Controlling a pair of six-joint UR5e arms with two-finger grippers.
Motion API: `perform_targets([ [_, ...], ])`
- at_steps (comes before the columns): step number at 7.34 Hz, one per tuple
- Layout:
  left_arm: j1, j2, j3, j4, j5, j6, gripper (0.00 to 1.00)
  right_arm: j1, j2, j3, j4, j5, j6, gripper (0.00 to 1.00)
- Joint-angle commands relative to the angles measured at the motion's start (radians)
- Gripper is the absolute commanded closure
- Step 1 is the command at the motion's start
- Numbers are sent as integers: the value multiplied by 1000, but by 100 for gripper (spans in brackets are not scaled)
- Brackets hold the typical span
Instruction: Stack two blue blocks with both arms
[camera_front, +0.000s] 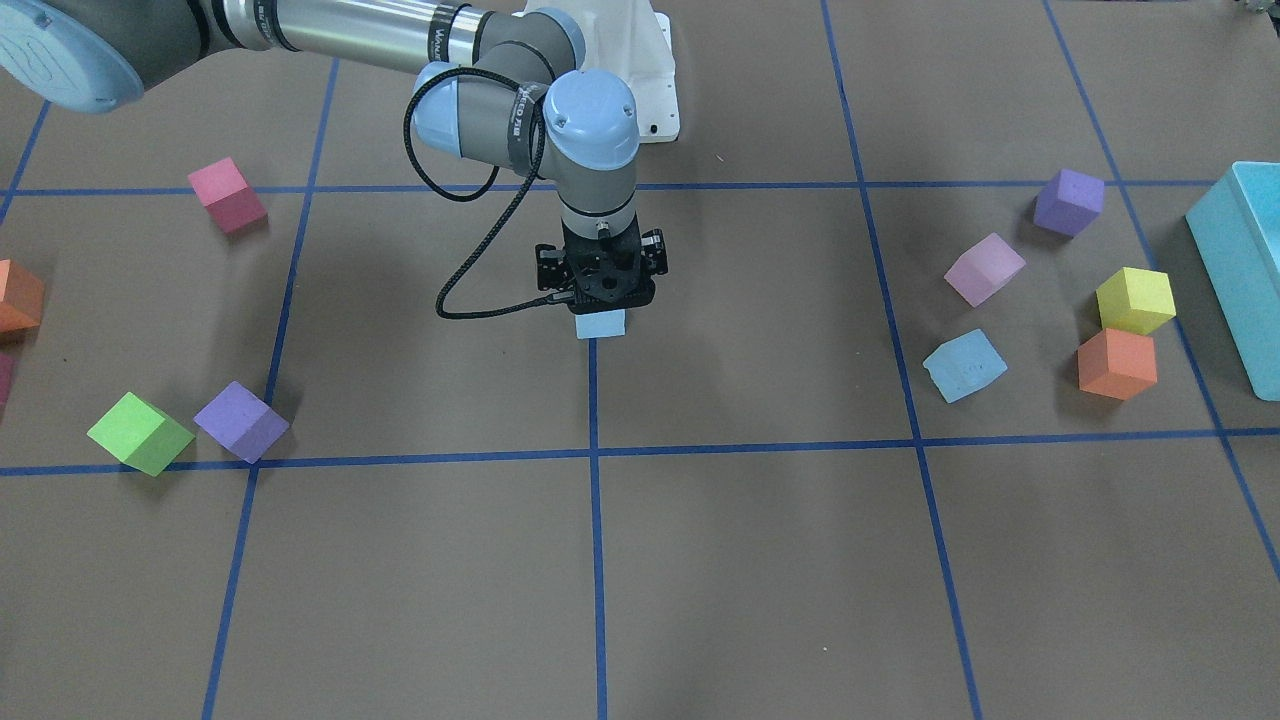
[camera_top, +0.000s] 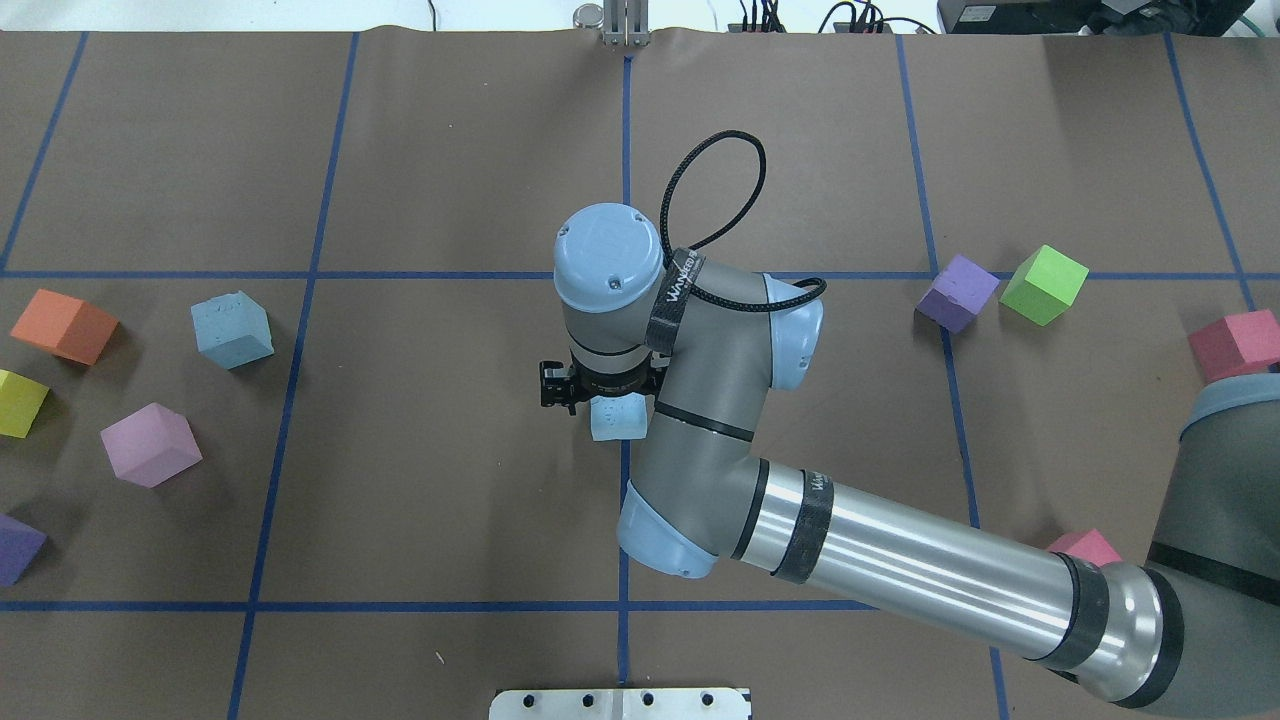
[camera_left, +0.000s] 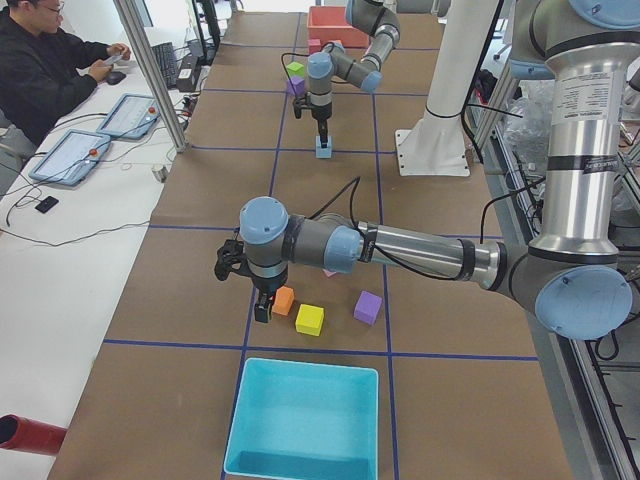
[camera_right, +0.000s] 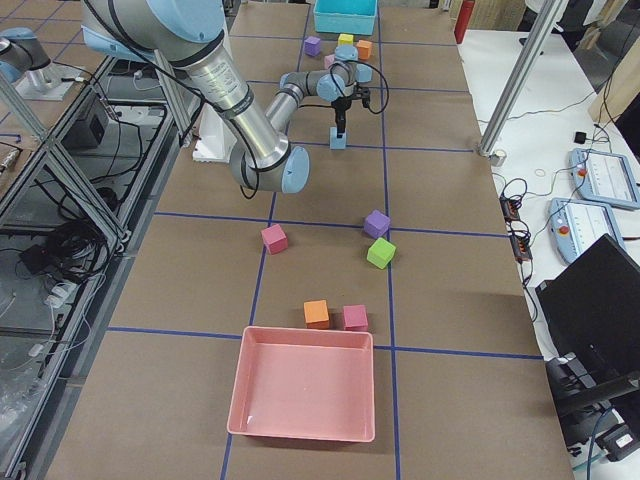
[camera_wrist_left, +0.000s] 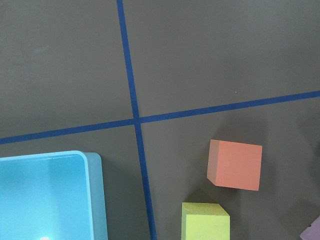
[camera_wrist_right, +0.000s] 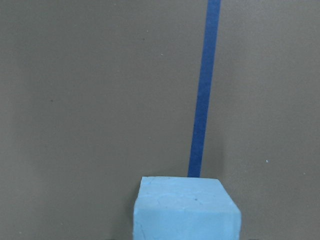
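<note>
1. Exterior left: turquoise bin (camera_left: 302, 420) on the worktop (camera_left: 190, 290); orange cube (camera_left: 284, 300) and yellow cube (camera_left: 309, 320) lie outside it, near the left gripper (camera_left: 262, 312), which is empty, though whether it is open or closed cannot be told.
2. Exterior right and exterior left show a pink bin (camera_right: 305, 392).
3. Right gripper (camera_front: 600, 300) stands over first blue block (camera_front: 600, 325) on the centre line, open and empty; second blue block (camera_front: 965, 366) lies well apart.
4. Strap (camera_top: 678, 290) lettering too small to read.

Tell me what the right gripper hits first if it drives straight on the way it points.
The blue block, directly beneath the downward-pointing right gripper and sitting on the blue tape line. It looks very close, but whether they touch is unclear.
</note>
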Motion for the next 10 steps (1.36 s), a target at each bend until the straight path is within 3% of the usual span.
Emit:
perform_targets([
  [1,5,-38,-13,-1,-2,-178,0,58,-12,88,-57,23,-43,0],
  [3,87,-109,-27,3,7,-383,0,144,-40,168,-138,78,-135,0],
  [5,216,-171,-50,-3,31,-627,0,254,-183,289,-161,154,-262,0],
  [6,302,-202,-53,-6,100,-714,0,320,-228,349,-236,168,-342,0],
  [8,433,-256,-41,-17,122,-861,0,440,-271,429,-394,172,-542,0],
  [10,533,-264,56,-195,189,-975,0,473,-299,429,-404,175,-602,0],
])
